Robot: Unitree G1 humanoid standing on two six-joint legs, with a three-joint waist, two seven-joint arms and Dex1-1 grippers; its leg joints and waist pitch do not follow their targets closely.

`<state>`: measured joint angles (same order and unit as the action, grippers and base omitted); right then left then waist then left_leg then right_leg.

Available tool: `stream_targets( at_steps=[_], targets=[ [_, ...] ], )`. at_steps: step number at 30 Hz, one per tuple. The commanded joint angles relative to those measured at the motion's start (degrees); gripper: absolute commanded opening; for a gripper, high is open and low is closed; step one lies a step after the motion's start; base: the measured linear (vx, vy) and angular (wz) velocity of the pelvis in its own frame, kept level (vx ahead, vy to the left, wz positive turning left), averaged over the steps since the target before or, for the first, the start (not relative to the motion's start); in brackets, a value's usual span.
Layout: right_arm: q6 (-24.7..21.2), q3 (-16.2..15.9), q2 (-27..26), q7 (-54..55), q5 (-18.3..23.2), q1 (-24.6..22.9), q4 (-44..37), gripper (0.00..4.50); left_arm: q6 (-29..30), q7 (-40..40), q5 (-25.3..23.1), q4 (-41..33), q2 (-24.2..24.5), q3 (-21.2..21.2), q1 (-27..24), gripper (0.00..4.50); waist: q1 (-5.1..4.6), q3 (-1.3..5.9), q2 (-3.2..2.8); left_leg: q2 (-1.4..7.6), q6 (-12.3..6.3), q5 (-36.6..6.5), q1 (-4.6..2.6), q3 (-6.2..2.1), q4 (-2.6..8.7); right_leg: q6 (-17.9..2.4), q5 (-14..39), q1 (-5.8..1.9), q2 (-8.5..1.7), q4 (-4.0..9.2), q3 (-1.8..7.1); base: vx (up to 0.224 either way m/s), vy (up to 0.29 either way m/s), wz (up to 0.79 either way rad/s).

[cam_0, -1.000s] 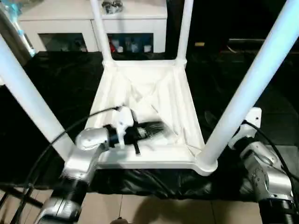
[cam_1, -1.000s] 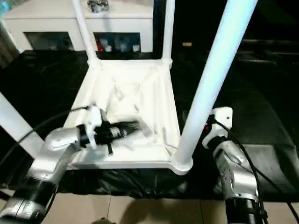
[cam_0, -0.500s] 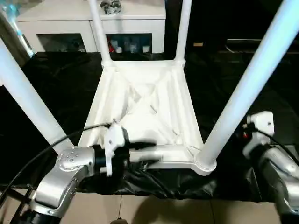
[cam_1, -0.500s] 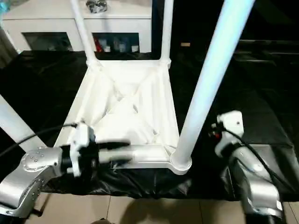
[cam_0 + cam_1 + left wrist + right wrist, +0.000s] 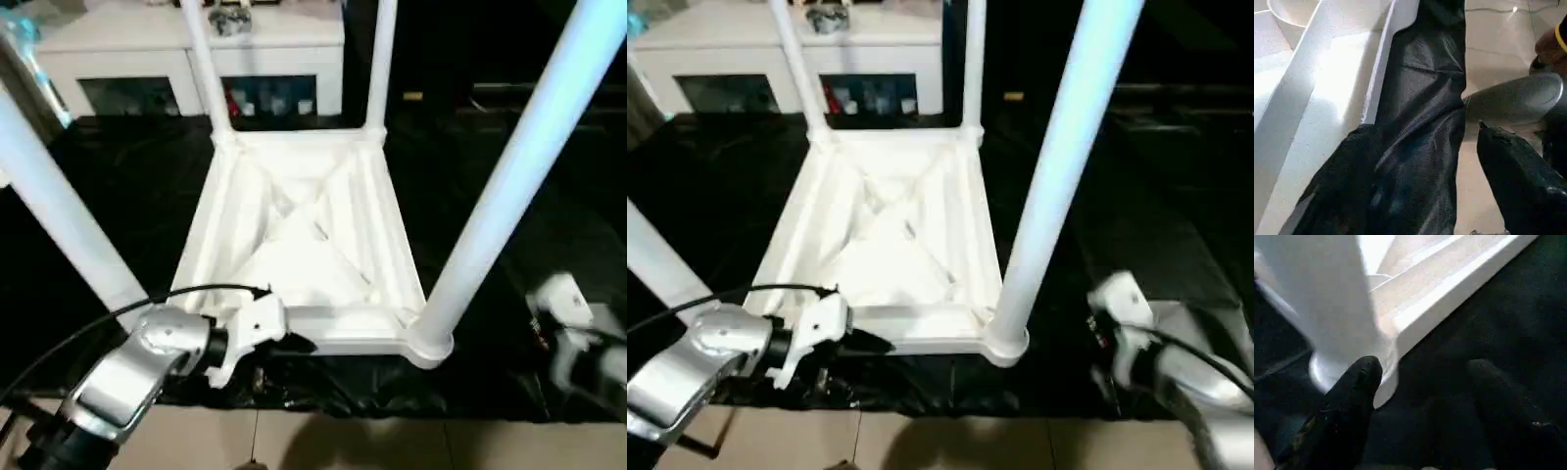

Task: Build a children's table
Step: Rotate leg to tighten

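black sheeting over the table, pale tiled floor at bottom edge, white glass-door cabinet at upper left. no readable writing. children's table upside down at frame centre, legs pointing up. left hand spread wide, empty, at its near rim; right hand parted, empty, beside the lower-right corner socket.

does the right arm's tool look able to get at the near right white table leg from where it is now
Probably yes. The right tool is open just beside the white cylindrical leg's flared base, with bare black cloth between them and nothing in the way.
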<state>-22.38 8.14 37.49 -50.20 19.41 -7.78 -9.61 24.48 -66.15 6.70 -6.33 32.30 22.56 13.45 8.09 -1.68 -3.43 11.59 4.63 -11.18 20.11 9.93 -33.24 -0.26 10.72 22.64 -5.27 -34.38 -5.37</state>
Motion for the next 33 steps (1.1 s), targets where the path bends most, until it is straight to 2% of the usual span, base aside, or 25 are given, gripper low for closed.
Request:
stream_targets(
  at_steps=[1,2,3,7,9,11,12,13,14,15,16,17,18,19,20,23,24,25,26,27,29,30,31,32,33],
  targets=[
    [-0.91,-0.52,0.55,-0.71,1.18,0.26,-2.16,3.16,-1.07,4.04,-3.16,3.02,-0.91,-0.05,1.39,3.90,-0.13,1.88,1.31,0.92,-3.26,-14.37,0.25,-0.33,3.95,-3.85,27.13,-2.33,-2.84,6.06,2.48,0.000,0.000,0.00],
    [-1.06,-0.99,0.48,-0.78,1.26,0.51,-2.43,3.16,-1.91,5.90,-3.78,4.12,-2.06,-0.44,2.06,3.98,-0.13,1.89,1.17,0.88,-2.95,-14.88,0.09,-0.34,3.91,-3.11,28.85,-2.15,-2.82,6.27,2.46,0.000,0.000,0.00],
    [-1.19,-1.60,0.40,-0.85,1.27,0.83,-2.76,3.16,-3.02,8.35,-4.68,5.56,-3.27,-0.70,3.01,4.08,-0.13,1.91,1.46,0.81,-2.79,-14.93,0.15,-0.41,3.89,-2.53,29.55,-2.18,-2.81,6.39,2.37,0.000,0.000,0.00],
    [-1.11,-2.45,0.17,-1.18,1.21,1.40,-3.14,3.16,-5.63,12.59,-6.49,8.36,-5.15,-0.88,4.84,4.41,-0.03,2.07,1.44,0.70,-2.66,-14.39,0.36,-0.55,3.80,-1.56,29.35,-2.23,-2.79,6.43,2.19,0.000,0.000,0.00],
    [-1.38,-2.58,0.36,-1.39,1.38,1.44,-3.49,3.16,-5.78,13.96,-6.35,8.83,-6.21,-1.31,5.36,4.41,-0.02,2.21,1.55,0.87,-2.71,-14.10,0.43,-0.66,3.84,-1.74,27.87,-2.24,-2.82,6.19,2.23,0.000,0.000,0.00],
    [-1.54,-2.93,0.44,-1.48,1.43,1.61,-3.82,3.16,-6.14,15.35,-5.55,8.67,-7.79,-2.26,5.54,4.41,-0.01,2.31,1.46,1.00,-2.83,-13.66,0.44,-0.69,3.80,-2.49,26.22,-2.24,-2.83,5.95,2.30,0.000,0.000,0.00],
    [-1.79,-3.10,0.41,-1.50,1.45,1.73,-4.07,3.16,-6.68,15.84,-5.08,8.55,-8.75,-2.90,5.45,4.41,0.11,2.58,1.53,1.17,-3.20,-12.21,0.52,-0.66,3.62,-3.91,22.35,-2.34,-2.82,5.51,2.47,0.000,0.000,0.00],
    [-1.90,-3.36,0.21,-1.38,1.37,1.92,-4.17,3.16,-7.31,16.22,-4.13,8.06,-9.76,-3.76,5.08,4.41,0.20,2.70,1.26,1.22,-3.30,-11.44,0.52,-0.68,3.50,-4.59,20.69,-2.36,-2.87,5.27,2.52,0.000,0.000,0.00],
    [-1.86,-3.82,-0.23,-1.13,1.21,2.27,-4.25,3.16,-7.41,16.34,-2.23,7.04,-11.17,-5.07,4.25,4.41,0.22,2.89,1.39,1.28,-3.61,-9.86,0.72,-0.62,3.28,-6.03,17.16,-2.49,-2.89,4.83,2.56,0.000,0.000,0.00],
    [-2.11,-4.63,-1.83,-0.25,1.90,3.34,-4.36,3.16,-7.75,15.39,2.20,4.52,-13.23,-7.19,1.92,4.41,0.26,3.07,1.55,1.31,-3.98,-8.00,1.04,-0.62,3.09,-7.58,13.80,-2.77,-3.10,4.31,2.55,0.000,0.000,0.00],
    [-2.22,-4.76,-2.18,-0.09,2.14,3.56,-4.41,3.16,-7.81,15.22,3.04,4.11,-13.46,-7.44,1.47,4.41,0.19,3.08,1.58,1.34,-4.32,-7.26,1.30,-0.63,3.12,-8.21,12.45,-2.88,-3.11,4.18,2.52,0.000,0.000,0.00],
    [-2.84,-5.46,-2.98,-0.22,3.02,4.03,-4.80,3.16,-7.42,14.26,5.70,2.78,-13.73,-8.24,-0.13,4.41,0.23,3.05,1.54,1.35,-4.88,-7.11,1.05,-0.45,2.96,-8.83,11.56,-2.57,-2.96,4.18,2.58,0.000,0.000,0.00],
    [-3.33,-5.95,-3.33,-0.51,3.61,4.19,-5.22,3.16,-6.93,13.63,7.34,1.88,-13.75,-8.72,-1.16,4.41,0.18,3.08,1.86,1.24,-5.44,-6.53,1.32,-0.41,2.91,-9.17,10.92,-2.81,-2.98,3.97,2.58,0.000,0.000,0.00],
    [-3.62,-6.74,-3.86,-0.76,3.91,4.41,-5.54,3.16,-6.47,12.80,8.82,0.84,-13.21,-9.00,-2.49,4.41,0.22,3.02,1.78,1.30,-5.83,-6.46,1.23,-0.39,2.87,-8.93,11.49,-2.59,-2.90,3.92,2.61,0.000,0.000,0.00],
    [-3.74,-7.39,-4.31,-0.87,3.98,4.63,-5.66,3.16,-5.85,12.21,9.80,-0.01,-12.67,-9.23,-3.53,4.41,0.09,2.83,1.96,1.26,-5.94,-6.77,1.33,-0.31,2.94,-8.63,12.27,-2.55,-2.82,4.11,2.59,0.000,0.000,0.00],
    [-3.44,-9.00,-5.71,-0.86,3.43,5.82,-4.62,3.16,-4.08,10.44,11.47,-2.04,-10.85,-10.03,-6.09,4.41,-0.09,2.59,1.63,1.34,-5.47,-7.99,1.17,-0.36,3.22,-7.54,15.44,-2.28,-2.67,4.43,2.56,0.000,0.000,0.00],
    [-3.07,-10.21,-7.18,-0.64,3.21,7.33,-3.39,3.16,-2.16,8.81,12.61,-4.27,-8.98,-11.00,-8.62,4.41,-0.27,2.13,2.09,1.44,-4.65,-9.72,1.07,-0.36,3.60,-6.69,18.25,-2.15,-2.71,4.71,2.63,0.000,0.000,0.00],
    [-3.07,-10.21,-7.18,-0.64,3.21,7.33,-3.39,3.16,-2.16,8.81,12.61,-4.27,-8.98,-11.00,-8.62,4.41,-0.32,2.07,1.64,1.55,-3.96,-10.97,0.91,-0.47,3.79,-6.61,19.78,-2.04,-2.81,4.72,2.72,0.000,0.000,0.00],
    [-2.96,-10.44,-7.56,-0.56,3.21,7.72,-3.11,3.16,-1.72,8.48,12.91,-4.84,-8.53,-11.22,-9.22,4.41,-0.39,1.86,2.01,1.56,-3.74,-11.61,0.80,-0.39,3.86,-6.21,20.53,-1.89,-2.68,5.00,2.74,0.000,0.000,0.00],
    [-1.98,-10.82,-9.54,0.73,2.61,9.45,-1.40,3.16,-0.94,7.60,13.84,-6.52,-6.96,-12.04,-11.34,4.41,-0.25,1.89,1.81,1.69,-2.99,-12.54,0.57,-0.58,4.00,-6.49,21.07,-1.78,-2.95,4.75,2.83,0.000,0.000,0.00],
    [0.08,-10.80,-12.92,4.42,1.23,12.48,2.23,3.16,-1.23,6.88,15.49,-8.45,-4.51,-13.68,-14.59,4.41,-0.50,1.63,1.95,1.62,-2.04,-14.01,0.64,-0.63,4.32,-6.18,22.26,-1.73,-2.95,4.93,2.82,0.000,0.000,0.00],
    [0.63,-10.57,-14.24,6.07,0.91,13.73,3.81,3.16,-1.21,6.76,16.34,-9.08,-3.65,-14.60,-15.89,4.41,-0.84,1.67,1.90,1.58,-1.28,-14.32,0.76,-0.77,4.44,-6.62,21.39,-1.81,-3.00,4.64,2.78,0.000,0.000,0.00],
    [0.84,-10.19,-15.22,7.40,0.83,14.70,5.05,3.16,-1.10,6.67,16.92,-9.47,-3.00,-15.33,-16.83,4.41,-0.98,1.56,1.90,1.58,-1.13,-14.86,0.61,-0.67,4.53,-6.43,21.40,-1.72,-2.76,4.87,2.80,0.000,0.000,0.00],
    [1.07,-9.79,-16.14,8.72,0.67,15.53,6.12,3.16,-1.16,6.32,17.31,-9.75,-2.28,-16.11,-17.86,4.41,-1.03,1.72,1.96,1.65,-0.71,-14.62,0.16,-0.61,4.37,-7.07,19.27,-1.57,-2.75,4.62,2.96,0.000,0.000,0.00],
    [1.42,-9.15,-17.22,10.20,0.61,16.47,7.35,3.16,-1.02,5.71,17.76,-10.14,-1.20,-17.11,-19.24,4.41,-1.13,1.67,1.87,1.50,-0.60,-14.08,0.28,-0.53,4.36,-7.80,16.75,-1.69,-2.60,4.28,3.03,0.000,0.000,0.00]
  ],
)
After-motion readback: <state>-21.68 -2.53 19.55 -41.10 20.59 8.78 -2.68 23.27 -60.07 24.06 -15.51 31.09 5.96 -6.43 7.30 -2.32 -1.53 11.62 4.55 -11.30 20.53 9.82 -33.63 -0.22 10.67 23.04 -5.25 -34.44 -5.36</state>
